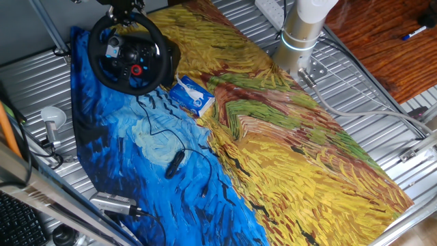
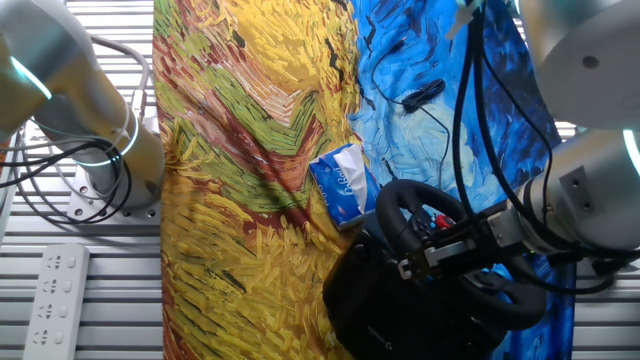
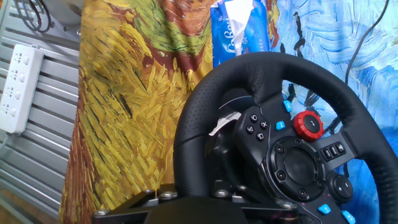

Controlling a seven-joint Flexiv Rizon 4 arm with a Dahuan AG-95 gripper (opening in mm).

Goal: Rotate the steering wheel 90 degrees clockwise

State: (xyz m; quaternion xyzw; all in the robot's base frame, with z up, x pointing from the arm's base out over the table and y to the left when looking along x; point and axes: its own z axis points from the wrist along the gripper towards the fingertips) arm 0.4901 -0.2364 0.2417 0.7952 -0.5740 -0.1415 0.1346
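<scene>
**Steering wheel and claw at the worktop's edge**

In one fixed view, the steering wheel stands at upper left on the painted cloth covering the worktop. A blue-white box lies just beside it, right of centre-left. The claw grips the wheel's rim.

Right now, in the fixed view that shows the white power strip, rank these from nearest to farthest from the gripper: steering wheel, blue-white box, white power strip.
1. The steering wheel: right at the gripper, at the rim.
2. The blue-white box: just beyond the wheel, on the painted cloth.
3. The white power strip: far across, on the metal table past the cloth's edge.
</scene>
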